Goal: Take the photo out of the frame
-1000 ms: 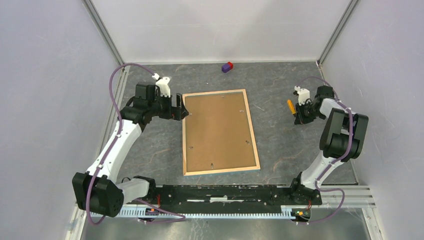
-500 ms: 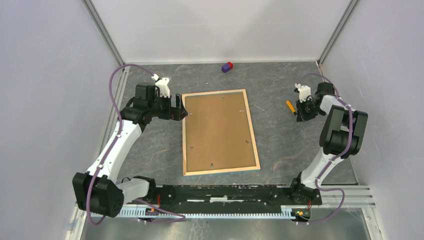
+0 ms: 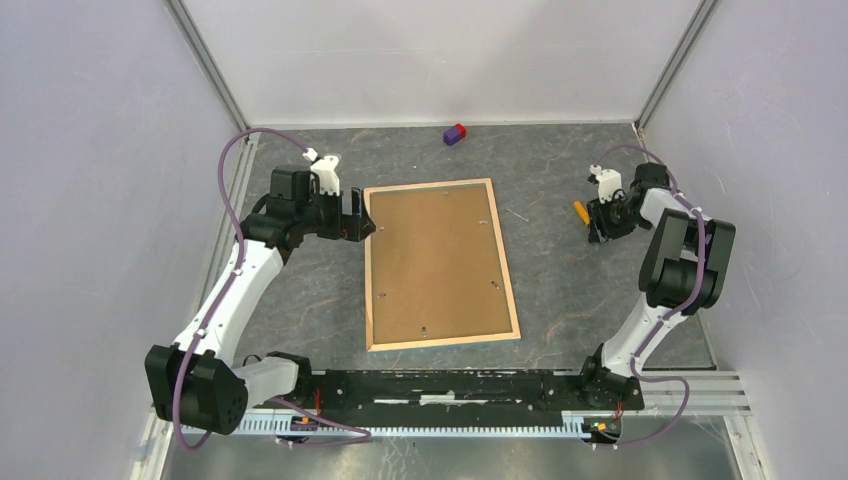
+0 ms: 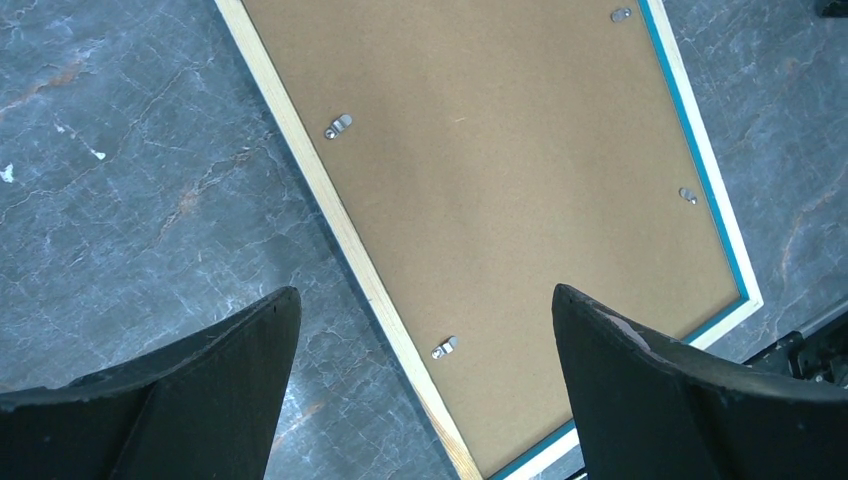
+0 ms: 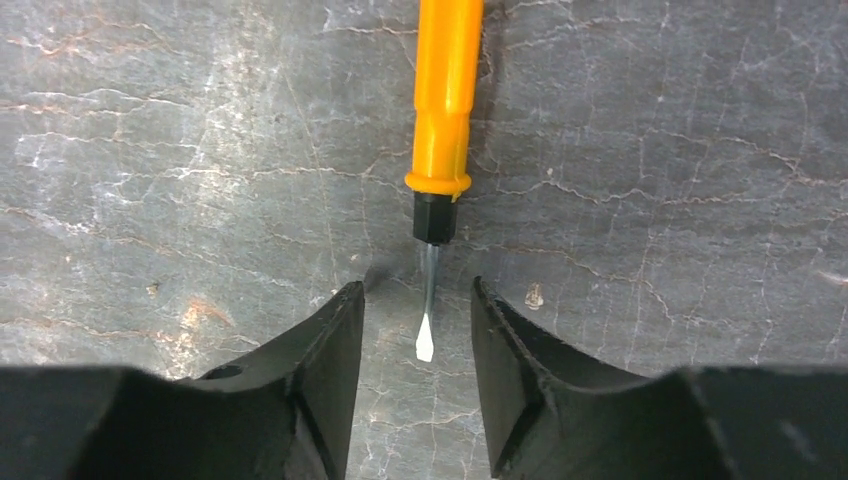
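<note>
The frame [image 3: 440,262] lies face down mid-table, brown fibreboard back up, light wood rim around it. The photo is hidden beneath that back. Small metal tabs [image 4: 338,126] sit along the board's edges. My left gripper [image 3: 358,215] hovers over the frame's left rim near its far corner, jaws wide open and empty; in the left wrist view it [image 4: 425,292] straddles the rim [image 4: 390,300]. At the right, an orange-handled screwdriver [image 5: 445,100] lies on the table. My right gripper [image 5: 417,290] stands open around its blade tip [image 5: 426,340] without touching it.
A small purple and red block [image 3: 455,133] sits by the back wall. White walls enclose the grey marbled table [image 3: 560,290] on three sides. The screwdriver [image 3: 580,210] lies between the frame and the right wall.
My right gripper has gone from shut to open, letting go of the screwdriver's blade, and shifted slightly toward the back. The left arm and the frame have not moved.
</note>
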{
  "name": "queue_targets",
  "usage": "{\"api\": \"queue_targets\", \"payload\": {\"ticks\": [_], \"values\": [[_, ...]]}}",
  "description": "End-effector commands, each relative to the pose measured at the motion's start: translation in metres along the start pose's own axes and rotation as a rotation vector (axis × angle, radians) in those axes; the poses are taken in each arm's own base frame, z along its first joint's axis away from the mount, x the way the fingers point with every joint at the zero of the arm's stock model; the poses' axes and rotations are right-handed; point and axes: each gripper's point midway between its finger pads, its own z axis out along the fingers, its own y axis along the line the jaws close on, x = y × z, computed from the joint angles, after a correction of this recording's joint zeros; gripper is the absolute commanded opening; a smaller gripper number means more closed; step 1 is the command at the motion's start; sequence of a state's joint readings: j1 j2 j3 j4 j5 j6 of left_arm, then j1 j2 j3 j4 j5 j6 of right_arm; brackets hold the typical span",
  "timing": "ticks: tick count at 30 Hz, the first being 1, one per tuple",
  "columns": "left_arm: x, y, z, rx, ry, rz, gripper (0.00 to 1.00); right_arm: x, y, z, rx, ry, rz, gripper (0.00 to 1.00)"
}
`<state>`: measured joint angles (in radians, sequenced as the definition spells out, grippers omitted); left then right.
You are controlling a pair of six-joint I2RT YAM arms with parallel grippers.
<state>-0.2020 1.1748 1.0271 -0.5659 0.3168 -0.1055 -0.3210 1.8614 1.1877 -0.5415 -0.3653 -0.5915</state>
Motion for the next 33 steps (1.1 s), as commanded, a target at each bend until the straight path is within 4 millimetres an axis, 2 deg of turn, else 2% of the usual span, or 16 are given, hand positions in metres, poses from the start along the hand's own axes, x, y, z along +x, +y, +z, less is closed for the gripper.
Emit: {"api": "queue_targets", "payload": {"ticks": [1, 4, 8, 11, 15, 18, 20, 22, 23, 24, 27, 30, 33], "values": [[-0.011, -0.017, -0.007, 0.091, -0.03, 0.028, 1.0, -0.028, 0.006, -0.021, -0.026, -0.101, -0.025, 0.51], [-0.001, -0.04, -0.01, 0.199, 0.015, 0.141, 1.0, -0.05, 0.02, -0.041, -0.071, -0.186, -0.05, 0.54], [0.026, -0.064, -0.007, 0.239, 0.117, 0.372, 1.0, -0.076, 0.042, -0.071, -0.107, -0.274, -0.113, 0.56], [0.048, -0.09, -0.004, 0.311, 0.2, 0.487, 1.0, -0.087, 0.061, -0.093, -0.124, -0.347, -0.154, 0.61], [0.074, -0.138, -0.004, 0.44, 0.257, 0.651, 1.0, -0.092, 0.087, -0.113, -0.151, -0.42, -0.207, 0.68], [0.097, -0.172, 0.002, 0.491, 0.286, 0.808, 0.98, -0.098, 0.097, -0.132, -0.122, -0.474, -0.244, 0.71], [0.116, -0.192, 0.01, 0.524, 0.326, 0.889, 0.95, -0.103, 0.1, -0.145, -0.083, -0.515, -0.26, 0.76], [0.136, -0.213, 0.015, 0.561, 0.368, 0.965, 0.87, -0.109, 0.106, -0.16, -0.066, -0.574, -0.296, 0.88], [0.145, -0.222, 0.02, 0.572, 0.39, 0.995, 0.86, -0.112, 0.111, -0.167, -0.067, -0.605, -0.309, 0.95], [0.152, -0.228, 0.025, 0.574, 0.4, 1.013, 0.86, -0.114, 0.114, -0.173, -0.061, -0.635, -0.303, 0.98], [0.166, -0.249, 0.037, 0.568, 0.405, 1.059, 0.82, -0.118, 0.123, -0.178, -0.101, -0.68, -0.229, 0.98], [0.176, -0.265, 0.05, 0.555, 0.407, 1.082, 0.78, -0.114, 0.134, -0.17, -0.186, -0.667, -0.176, 0.98], [0.188, -0.273, 0.061, 0.527, 0.419, 1.114, 0.73, -0.106, 0.145, -0.161, -0.29, -0.628, -0.163, 0.98]]}}
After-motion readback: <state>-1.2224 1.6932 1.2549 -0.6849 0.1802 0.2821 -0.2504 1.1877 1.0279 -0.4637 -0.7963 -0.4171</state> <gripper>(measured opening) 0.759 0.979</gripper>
